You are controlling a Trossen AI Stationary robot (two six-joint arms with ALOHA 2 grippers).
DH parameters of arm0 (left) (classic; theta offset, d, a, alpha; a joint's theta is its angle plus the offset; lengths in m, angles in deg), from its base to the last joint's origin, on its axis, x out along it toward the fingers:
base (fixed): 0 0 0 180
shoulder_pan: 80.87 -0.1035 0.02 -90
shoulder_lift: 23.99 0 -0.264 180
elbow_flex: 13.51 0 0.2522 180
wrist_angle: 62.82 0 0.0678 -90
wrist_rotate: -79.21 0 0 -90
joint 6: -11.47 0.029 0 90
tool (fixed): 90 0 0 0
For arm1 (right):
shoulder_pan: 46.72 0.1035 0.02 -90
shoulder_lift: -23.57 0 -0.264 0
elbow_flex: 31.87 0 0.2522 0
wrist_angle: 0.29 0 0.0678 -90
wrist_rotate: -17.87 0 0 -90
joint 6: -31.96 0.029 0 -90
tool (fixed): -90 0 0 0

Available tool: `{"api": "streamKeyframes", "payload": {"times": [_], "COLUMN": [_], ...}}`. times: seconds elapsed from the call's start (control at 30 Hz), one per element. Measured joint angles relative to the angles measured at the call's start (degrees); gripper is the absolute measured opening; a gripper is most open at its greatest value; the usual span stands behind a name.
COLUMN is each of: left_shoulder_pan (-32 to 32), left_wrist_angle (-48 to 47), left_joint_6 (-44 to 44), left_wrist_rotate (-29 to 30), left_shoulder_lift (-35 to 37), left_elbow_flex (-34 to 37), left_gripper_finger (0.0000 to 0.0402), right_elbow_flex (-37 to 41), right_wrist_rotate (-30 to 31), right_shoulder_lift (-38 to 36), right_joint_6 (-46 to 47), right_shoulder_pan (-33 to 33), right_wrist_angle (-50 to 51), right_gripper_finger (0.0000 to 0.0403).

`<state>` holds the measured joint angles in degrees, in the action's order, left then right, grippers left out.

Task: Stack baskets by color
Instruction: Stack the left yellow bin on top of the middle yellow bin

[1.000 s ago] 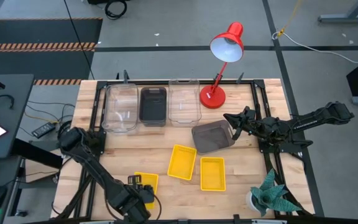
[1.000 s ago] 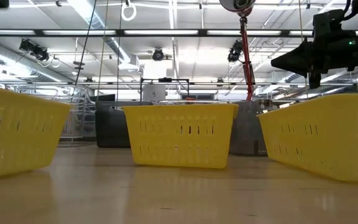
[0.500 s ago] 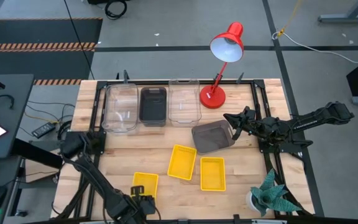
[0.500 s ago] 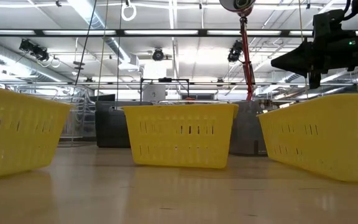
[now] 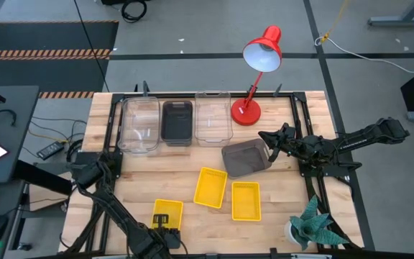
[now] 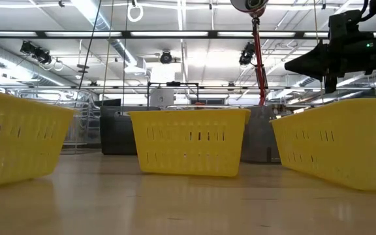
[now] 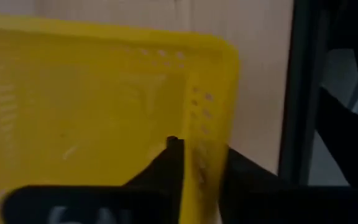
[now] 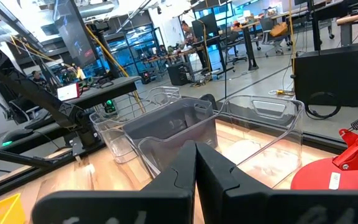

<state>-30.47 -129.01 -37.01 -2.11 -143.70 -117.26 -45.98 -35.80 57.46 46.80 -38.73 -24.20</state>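
Left tool [image 7: 201,163] clamped on rim of yellow basket [image 5: 167,212] at table's near edge, wall between fingers.

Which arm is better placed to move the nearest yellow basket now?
Left: the left gripper straddles the yellow basket's wall; the right gripper is by the grey basket.

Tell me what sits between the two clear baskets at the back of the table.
A dark grey basket sits between the clear baskets and, seen in the high view.
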Motion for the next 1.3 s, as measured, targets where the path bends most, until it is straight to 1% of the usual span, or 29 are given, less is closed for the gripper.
{"api": "streamKeyframes", "payload": {"times": [0.07, 0.1, 0.13, 0.33, 0.57, 0.63, 0.73, 0.87, 0.93, 1.0, 1.23, 1.3], "left_shoulder_pan": [-0.26, -0.43, -0.49, -1.11, -3.12, -4.05, -5.67, -7.90, -8.97, -10.32, -16.63, -18.28], "left_wrist_angle": [-0.11, -0.31, -0.61, -4.03, -12.52, -12.87, -12.12, -12.87, -11.32, -8.53, 0.03, 2.28], "left_joint_6": [1.60, 2.57, 3.19, 5.33, 5.63, 7.64, 13.04, 21.25, 25.56, 29.25, 37.50, 39.12], "left_wrist_rotate": [-1.05, -1.51, -1.89, -1.61, 0.31, 1.99, 5.64, 12.58, 15.59, 16.90, 17.01, 16.25], "left_shoulder_lift": [0.10, 0.13, 0.16, 1.81, 7.55, 8.80, 9.79, 9.95, 10.10, 10.11, 10.04, 10.04], "left_elbow_flex": [0.00, 0.00, 0.00, 0.00, -0.02, -0.02, -0.35, -3.89, -5.02, -5.22, -5.22, -5.22], "left_gripper_finger": [0.0031, 0.0017, 0.0011, 0.0007, 0.0005, 0.0004, 0.0004, 0.0004, 0.0004, 0.0004, 0.0004, 0.0004], "right_elbow_flex": [0.01, 0.00, -0.01, -0.01, -0.01, 0.01, 0.01, 0.01, 0.00, 0.01, -0.01, -0.01], "right_wrist_rotate": [-0.01, 0.01, -0.01, 0.01, 0.01, -0.01, 0.00, -0.01, -0.01, -0.01, 0.01, -0.01], "right_shoulder_lift": [0.00, 0.00, 0.00, 0.00, 0.00, 0.00, 0.00, 0.00, 0.00, 0.00, 0.00, 0.00], "right_joint_6": [0.01, -0.01, 0.01, 0.01, 0.01, 0.00, -0.01, 0.01, -0.01, 0.01, -0.01, -0.01], "right_shoulder_pan": [0.00, 0.00, 0.00, 0.00, 0.00, 0.00, 0.00, 0.00, 0.00, 0.00, 0.00, 0.00], "right_wrist_angle": [0.00, 0.00, 0.00, 0.00, 0.00, 0.00, 0.01, 0.02, 0.02, 0.02, 0.02, 0.02], "right_gripper_finger": [0.0013, 0.0013, 0.0013, 0.0013, 0.0013, 0.0013, 0.0013, 0.0013, 0.0013, 0.0013, 0.0013, 0.0013]}}
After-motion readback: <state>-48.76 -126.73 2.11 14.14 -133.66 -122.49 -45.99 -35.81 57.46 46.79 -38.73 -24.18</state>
